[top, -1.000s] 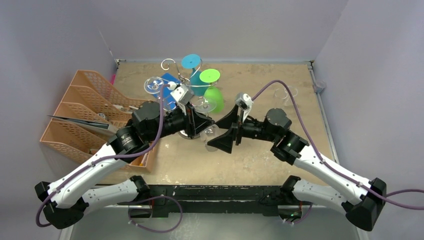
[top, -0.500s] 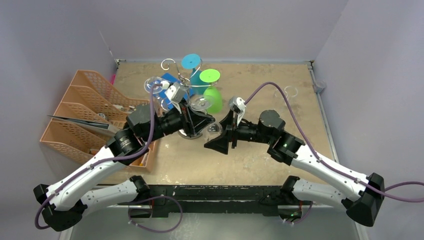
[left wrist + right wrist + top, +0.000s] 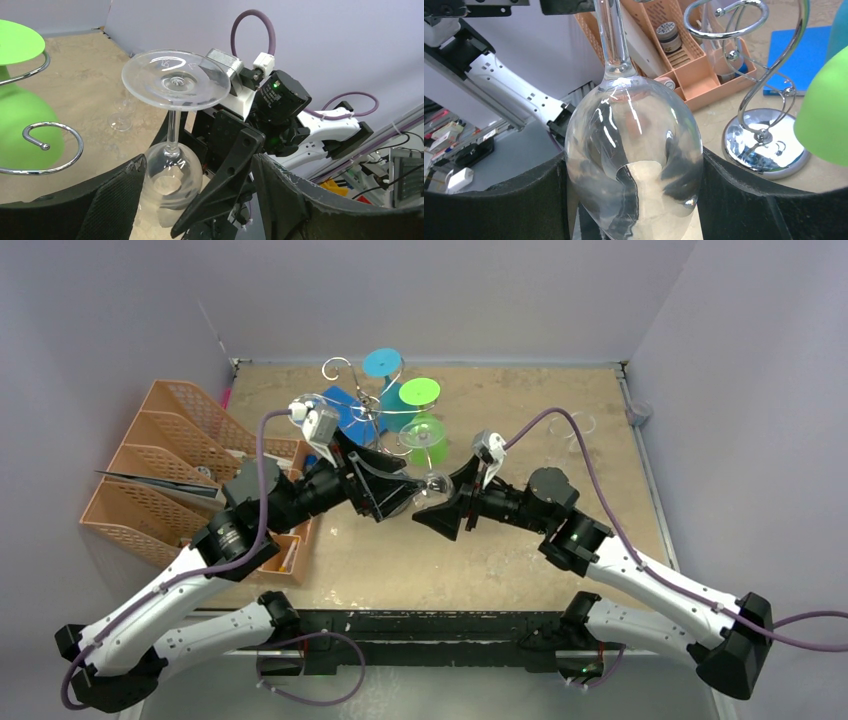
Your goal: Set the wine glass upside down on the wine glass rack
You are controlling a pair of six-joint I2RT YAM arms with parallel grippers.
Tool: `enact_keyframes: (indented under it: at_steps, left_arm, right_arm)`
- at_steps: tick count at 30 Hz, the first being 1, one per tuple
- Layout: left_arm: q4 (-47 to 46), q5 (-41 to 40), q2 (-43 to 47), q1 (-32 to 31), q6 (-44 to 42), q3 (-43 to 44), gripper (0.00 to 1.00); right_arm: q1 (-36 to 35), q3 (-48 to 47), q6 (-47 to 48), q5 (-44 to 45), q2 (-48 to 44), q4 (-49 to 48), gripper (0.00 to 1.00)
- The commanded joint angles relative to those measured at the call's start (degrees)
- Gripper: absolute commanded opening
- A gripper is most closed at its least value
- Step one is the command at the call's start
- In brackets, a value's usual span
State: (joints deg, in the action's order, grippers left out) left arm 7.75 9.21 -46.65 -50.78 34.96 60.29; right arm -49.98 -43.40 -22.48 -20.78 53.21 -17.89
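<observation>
Right wrist: clear stemmed wine glass [image 3: 634,115] is foot-up and bowl-down. The right gripper [image 3: 633,170] has its jaws pressed on both sides of the bowl. Silver chrome wire rack [image 3: 766,145] stands on the tan tabletop [image 3: 711,112] just beyond, apart from the glass. Lime-green glass bowl [image 3: 824,110] at the right edge, orange plastic desk organizer [image 3: 684,65] behind.

Left wrist: left gripper [image 3: 200,165] jaws spread wide. The bowl sits close to one finger; contact unclear from this angle. Clear round foot on top, above the stem.

Top: glass held in the air between both grippers, on the near side of the rack and not on any scroll arm. A teal glass [image 3: 383,365] hangs on the rack.
</observation>
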Motion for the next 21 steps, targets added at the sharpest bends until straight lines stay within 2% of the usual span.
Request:
enact_keyframes:
  at_steps: [1,3,5,7,9,16,21]
  left_arm:
    - [-2.7,-1.5,2.2,0.0,4.6,-0.1,0.76]
    - [-2.5,-3.8,3.3,0.0,9.4,-0.1,0.79]
    - [-4.0,-6.9,4.3,0.0,18.0,-1.3,0.83]
    - [-6.5,-10.2,4.7,0.0,28.0,-3.1,0.84]
    - [-8.4,-12.0,4.2,0.0,34.1,-3.8,0.84]
    - [-13.4,-12.2,2.1,0.0,44.1,-4.0,0.82]
    - [-20.6,-9.5,-1.0,0.0,47.3,-4.9,0.65]
  right_arm:
    - [0.1,0.1,0.6,3.0,-1.4,-8.8,0.47]
    - [0.1,0.6,1.1,2.6,-1.6,-10.3,0.47]
    - [0.1,1.0,2.2,2.1,-2.1,-11.2,0.47]
    - [0.1,0.9,4.0,1.0,-2.7,-10.7,0.47]
    - [0.1,0.9,6.5,0.5,-3.7,-9.7,0.47]
    - [0.1,-0.3,11.4,-2.0,-6.5,-2.6,0.48]
    - [0.1,-1.5,14.1,-3.7,-8.0,3.7,0.48]
